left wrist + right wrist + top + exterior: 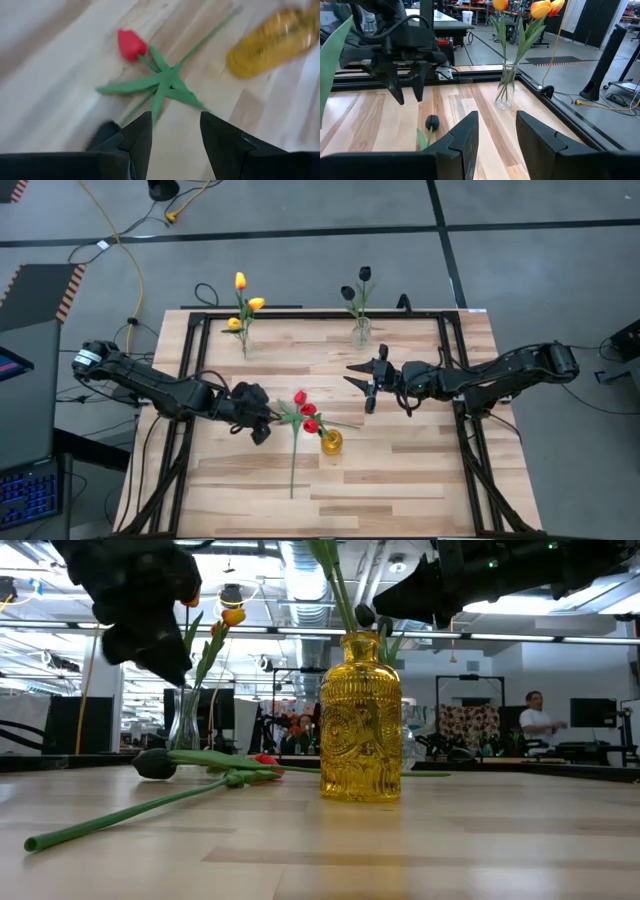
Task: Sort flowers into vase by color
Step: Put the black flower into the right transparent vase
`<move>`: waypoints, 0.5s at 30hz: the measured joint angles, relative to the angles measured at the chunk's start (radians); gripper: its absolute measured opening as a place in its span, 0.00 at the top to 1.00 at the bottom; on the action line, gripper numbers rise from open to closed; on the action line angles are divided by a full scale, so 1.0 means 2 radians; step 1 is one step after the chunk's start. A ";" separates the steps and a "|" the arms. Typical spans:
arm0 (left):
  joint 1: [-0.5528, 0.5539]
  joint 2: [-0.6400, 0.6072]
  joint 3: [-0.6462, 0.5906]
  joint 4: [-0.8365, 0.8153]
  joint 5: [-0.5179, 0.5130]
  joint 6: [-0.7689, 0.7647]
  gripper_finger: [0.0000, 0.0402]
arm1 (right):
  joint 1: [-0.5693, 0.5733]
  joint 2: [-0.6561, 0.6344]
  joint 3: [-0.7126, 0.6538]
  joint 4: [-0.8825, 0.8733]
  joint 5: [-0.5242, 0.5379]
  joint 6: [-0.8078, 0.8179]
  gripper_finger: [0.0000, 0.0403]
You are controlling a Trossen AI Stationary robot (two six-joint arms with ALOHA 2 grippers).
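Observation:
A red tulip (131,44) and a black tulip (432,121) lie on the table with their stems crossing, beside the yellow vase (331,442), which holds red tulips (308,411). My left gripper (175,132) hovers open just above the lying flowers, slanting down, with the black head (104,135) beside one finger and nothing between the fingers. My right gripper (358,375) waits open and level at mid-table. Yellow tulips (240,281) stand in a clear vase (245,345) at the far left. Black tulips (364,274) stand in another clear vase (360,332) at the far middle.
One long green stem (292,470) runs from the lying flowers toward the table's near edge. A black metal frame (190,340) borders the tabletop. Bare wood lies to the near right of the yellow vase. A person (535,720) sits in the room beyond.

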 joint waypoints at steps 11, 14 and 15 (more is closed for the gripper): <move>0.000 0.000 0.000 -0.001 0.011 -0.302 0.62 | 0.000 0.000 0.000 0.000 0.000 0.002 0.61; 0.000 0.000 0.000 -0.001 -0.006 -0.396 0.62 | 0.000 0.000 0.000 0.000 0.000 0.002 0.61; 0.000 0.000 0.000 -0.001 -0.013 -0.433 0.62 | 0.000 0.000 0.000 0.000 0.000 0.001 0.61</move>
